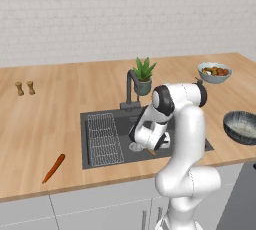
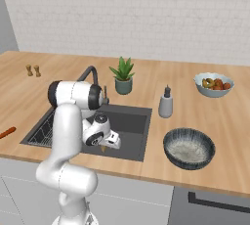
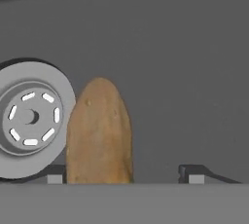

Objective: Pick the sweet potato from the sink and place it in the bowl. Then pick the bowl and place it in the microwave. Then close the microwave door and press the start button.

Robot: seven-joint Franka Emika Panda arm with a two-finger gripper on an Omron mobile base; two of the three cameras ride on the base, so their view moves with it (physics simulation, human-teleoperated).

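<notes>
the robot's gripper is down in the dark grey sink, its two fingertips standing apart on either side of the sweet potato, which lies on the basin floor just beside the round steel drain. one fingertip stands clear of the potato, and contact on the other side cannot be made out, so the potato does not look grasped yet. by that measure the job has barely begun: the potato is not lifted, the bowl sits empty on the wooden counter to the right of the sink, and the microwave steps all remain. the potato is a matte, tan-orange stub with a rounded tip and small dimples. the bowl is ribbed and dark outside, pale and speckled inside. a wire rack lines the sink's left half.
</notes>
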